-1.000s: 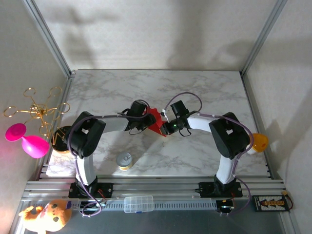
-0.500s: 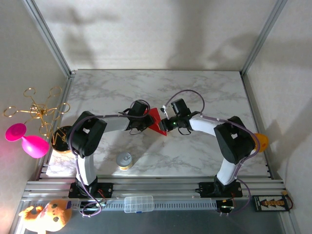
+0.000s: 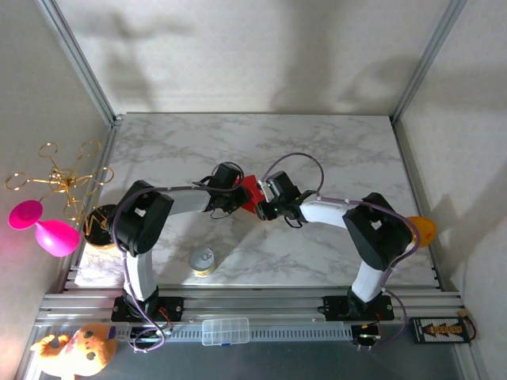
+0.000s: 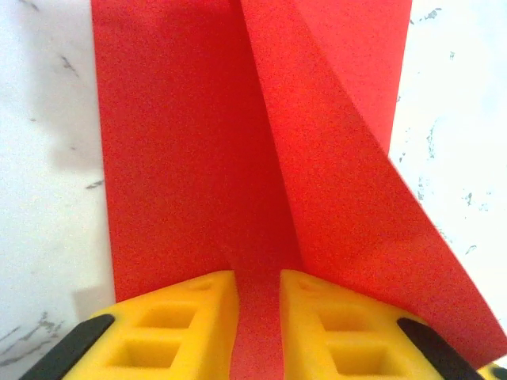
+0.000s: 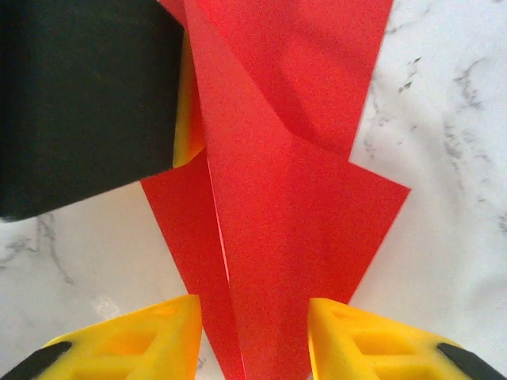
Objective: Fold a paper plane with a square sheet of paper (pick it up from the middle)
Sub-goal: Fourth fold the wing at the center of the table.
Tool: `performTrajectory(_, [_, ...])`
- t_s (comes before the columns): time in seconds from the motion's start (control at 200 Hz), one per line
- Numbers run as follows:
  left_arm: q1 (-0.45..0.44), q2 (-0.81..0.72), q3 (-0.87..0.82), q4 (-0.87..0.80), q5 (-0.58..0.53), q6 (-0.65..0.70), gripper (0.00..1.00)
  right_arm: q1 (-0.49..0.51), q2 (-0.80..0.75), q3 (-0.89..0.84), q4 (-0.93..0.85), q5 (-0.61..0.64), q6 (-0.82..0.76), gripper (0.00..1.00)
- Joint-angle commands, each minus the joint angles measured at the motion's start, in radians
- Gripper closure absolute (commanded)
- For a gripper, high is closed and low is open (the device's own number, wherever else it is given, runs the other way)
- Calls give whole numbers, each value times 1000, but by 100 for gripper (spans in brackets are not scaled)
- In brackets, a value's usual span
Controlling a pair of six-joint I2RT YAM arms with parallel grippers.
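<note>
**Item 1: sheet of paper** [image 3: 251, 192]. Bright red and partly folded. It lies on the marble tabletop [image 3: 333, 150], beyond the can [image 3: 203, 260] and a little to its right. From above, the two wrists cover its left and right edges. The exposed patch is too small to make out the folds.

**Item 2: left fingers** [image 4: 182, 324]. Yellow and set close together, with a narrow gap full of red paper. A raised crease runs from the top of the left wrist view down into that gap, and a flap stands up to its right. I cannot tell whether the fingers pinch the crease or merely stand over it. The finger bases and the far end of the paper are cut off by the frame.

**Item 3: right fingers** [image 5: 142, 340]. Yellow and spread apart, straddling the paper without clamping it. The paper's narrow end passes between them and runs out of the bottom edge. A black housing [image 5: 79, 103] hides the paper's upper-left part.

**Item 4: orange object** [image 3: 421, 229]. Far to the right of the can, past the tabletop's edge. It is half hidden behind the right arm [image 3: 372, 226], so its kind cannot be made out.
</note>
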Motion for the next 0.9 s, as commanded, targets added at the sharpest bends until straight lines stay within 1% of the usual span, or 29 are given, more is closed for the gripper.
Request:
performTrajectory(0.0, [-10,72,-45,-141,-41,-3,77,14,32,39,6,51,-5,60])
performTrajectory(0.125, [-10,70,-46,-142,-41,-3,77,19,44,48,18,49,-14,64])
performTrajectory(0.361, [-10,69,-51,-141,-37,-5,77,21,56,50,29,39,-25,78])
performTrajectory(0.496, [-10,65,-53,-144,-37,-3,78,19,62,48,28,37,-31,83])
performTrajectory(0.591, [-10,65,-53,-144,-37,-3,78,19,66,46,29,44,-34,83])
performTrajectory(0.776, [-10,64,-53,-145,-35,-2,78,20,71,51,34,57,-43,76])
performTrajectory(0.896, [-10,66,-51,-144,-34,-2,78,19,78,55,35,55,-47,76])
